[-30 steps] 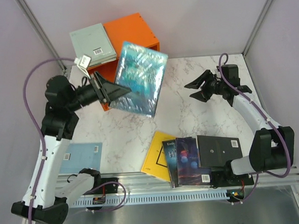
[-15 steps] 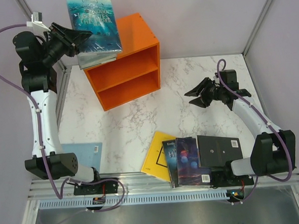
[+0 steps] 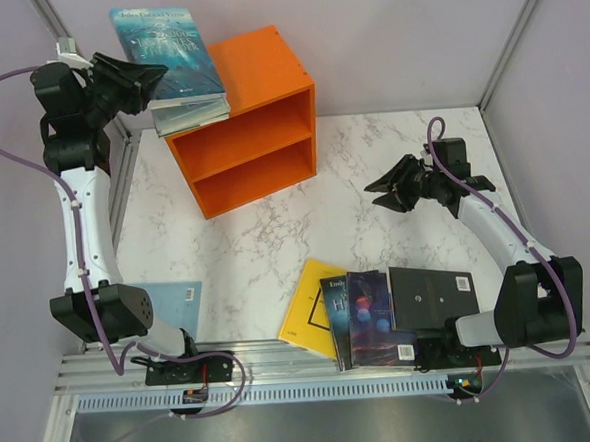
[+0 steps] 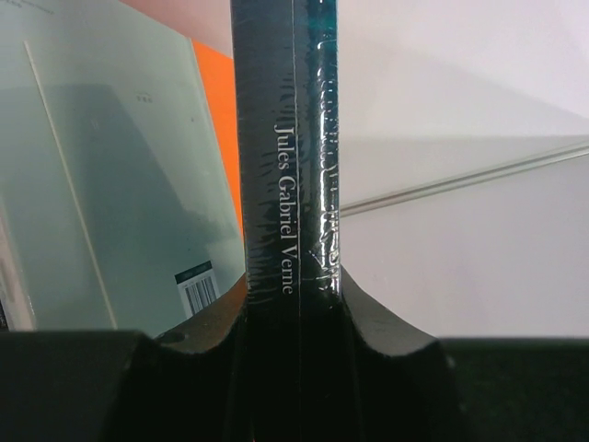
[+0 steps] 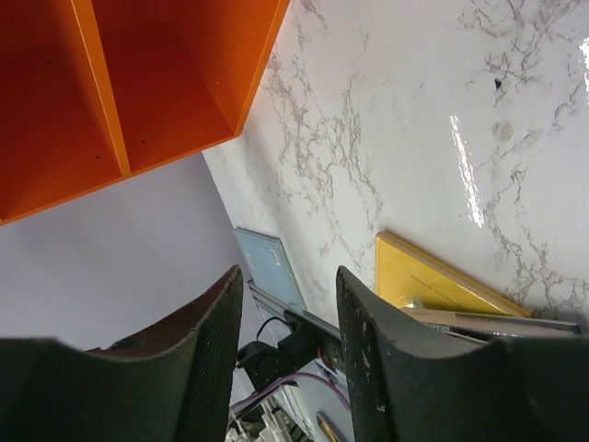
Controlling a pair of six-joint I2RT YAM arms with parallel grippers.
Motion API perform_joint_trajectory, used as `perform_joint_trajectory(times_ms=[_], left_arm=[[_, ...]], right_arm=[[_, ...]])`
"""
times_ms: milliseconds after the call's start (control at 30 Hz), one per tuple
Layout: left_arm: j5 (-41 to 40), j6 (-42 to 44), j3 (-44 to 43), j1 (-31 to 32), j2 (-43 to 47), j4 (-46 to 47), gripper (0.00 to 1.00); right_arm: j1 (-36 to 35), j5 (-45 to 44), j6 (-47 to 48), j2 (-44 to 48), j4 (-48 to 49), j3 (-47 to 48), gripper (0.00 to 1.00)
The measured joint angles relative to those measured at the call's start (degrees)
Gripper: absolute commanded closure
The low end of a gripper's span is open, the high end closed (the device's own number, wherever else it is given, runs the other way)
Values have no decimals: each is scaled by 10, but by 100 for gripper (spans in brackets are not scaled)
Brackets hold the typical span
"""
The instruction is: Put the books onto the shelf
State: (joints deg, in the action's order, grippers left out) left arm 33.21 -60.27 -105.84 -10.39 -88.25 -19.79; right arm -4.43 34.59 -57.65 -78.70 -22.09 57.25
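Note:
My left gripper is shut on a teal book by its spine edge and holds it flat, just above the top of the orange shelf. Under it a pale grey-green book lies on the shelf's top. In the left wrist view the teal book's spine stands between my fingers, with the pale book beside it. My right gripper hangs open over the marble, nothing between its fingers. Both shelf compartments look empty.
Near the front edge lie a yellow book, two dark blue-purple books and a black book, partly overlapping. A light blue book lies at the front left by the left arm's base. Pale lavender walls enclose the table.
My left arm swung the teal book up from in front of the shelf to above its top, then lowered it slightly. My right gripper's jaws narrowed a little.

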Motion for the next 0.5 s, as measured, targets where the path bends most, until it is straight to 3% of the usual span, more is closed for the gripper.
perform_joint_trajectory(times_ms=[433,500], left_arm=[[11,-11,40,-2,-2,-14,98],[13,-11,40,-3,-2,-14,93]], right_arm=[[-2,-9,3,0,-7,0,53],[-2,-10,4,0,-7,0,53]])
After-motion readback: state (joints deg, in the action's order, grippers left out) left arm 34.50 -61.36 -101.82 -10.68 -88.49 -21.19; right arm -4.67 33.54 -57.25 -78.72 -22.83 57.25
